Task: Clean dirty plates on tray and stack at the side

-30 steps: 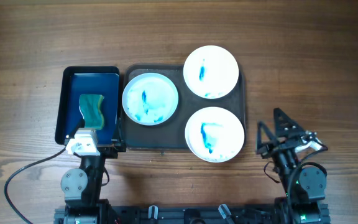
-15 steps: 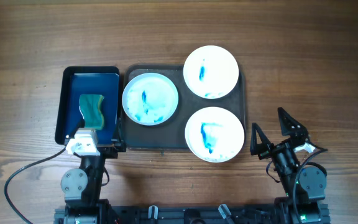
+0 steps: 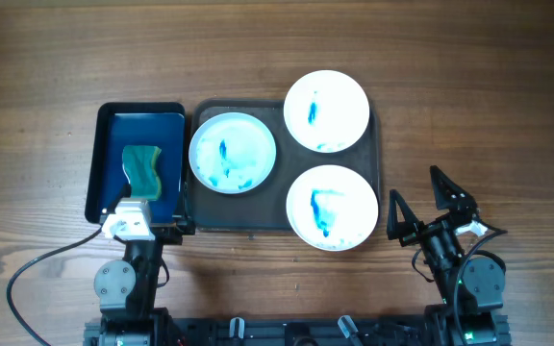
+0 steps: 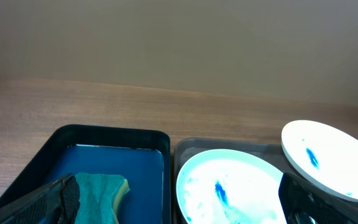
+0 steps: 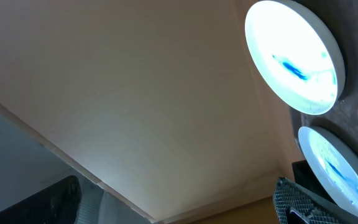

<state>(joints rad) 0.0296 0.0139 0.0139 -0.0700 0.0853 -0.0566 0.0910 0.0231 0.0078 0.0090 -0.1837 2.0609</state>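
Note:
Three round white plates with blue-teal smears lie on the large dark tray (image 3: pixel 227 213): one at its left (image 3: pixel 232 153), one at its far right, overhanging the rim (image 3: pixel 326 111), one at its near right (image 3: pixel 332 207). My left gripper (image 3: pixel 147 217) is open and empty at the near end of the small tray. In the left wrist view its fingers (image 4: pixel 179 205) frame the sponge and the left plate (image 4: pixel 229 186). My right gripper (image 3: pixel 416 200) is open and empty over the table, right of the near plate. The right wrist view (image 5: pixel 176 202) shows three plates (image 5: pixel 294 56) (image 5: pixel 337 168).
A smaller black tray with a blue floor (image 3: pixel 113 135) stands against the big tray's left side and holds a teal sponge (image 3: pixel 142 168). It shows in the left wrist view (image 4: pixel 104 155) with the sponge (image 4: pixel 101 193). A black cable (image 3: pixel 41 264) runs over the table at the near left.
My right gripper's wrist has turned slightly. The left arm, plates and sponge have not moved.

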